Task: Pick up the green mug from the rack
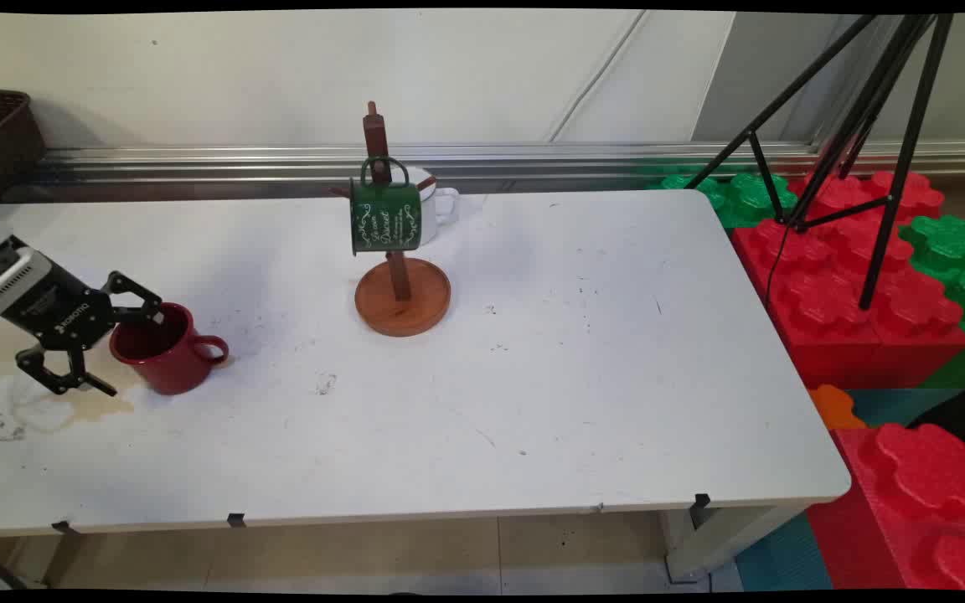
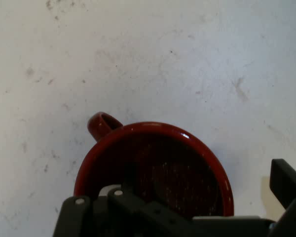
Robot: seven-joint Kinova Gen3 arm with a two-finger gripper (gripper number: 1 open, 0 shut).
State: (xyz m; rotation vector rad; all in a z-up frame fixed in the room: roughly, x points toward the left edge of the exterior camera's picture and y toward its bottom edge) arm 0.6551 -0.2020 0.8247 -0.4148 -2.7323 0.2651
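Nearest to us, on the left part of the white table (image 1: 533, 402), we see the black two-finger pincer (image 1: 110, 347) coming in low from the left edge, its wrist pointing mostly downward. Its fingers are spread wide. The far finger (image 1: 135, 295) reaches over the rim of the glossy dark red ceramic mug (image 1: 168, 352), and the near finger (image 1: 72, 381) stays outside the mug's left wall, close to the table surface. So the wall of the mug lies between the two fingers, but they do not pinch it; in the hand view one finger (image 2: 138, 202) stands inside the mug's mouth (image 2: 158, 163) and the other one (image 2: 286, 182) is well outside the rim.

The mug stands upright, with its opening up and its handle (image 1: 213, 347) turned to the right, away from the pincer. We judge this leaves the wall free for a grasp on the rim.

Farther back, near the middle of the table, stands a brown wooden mug tree with a round base (image 1: 403, 297). A green enamel mug with white lettering (image 1: 385, 213) hangs from it by the handle, which keeps it off the table. Just behind it a white mug (image 1: 436, 201) is partly hidden; it seems to hang on the same stand.
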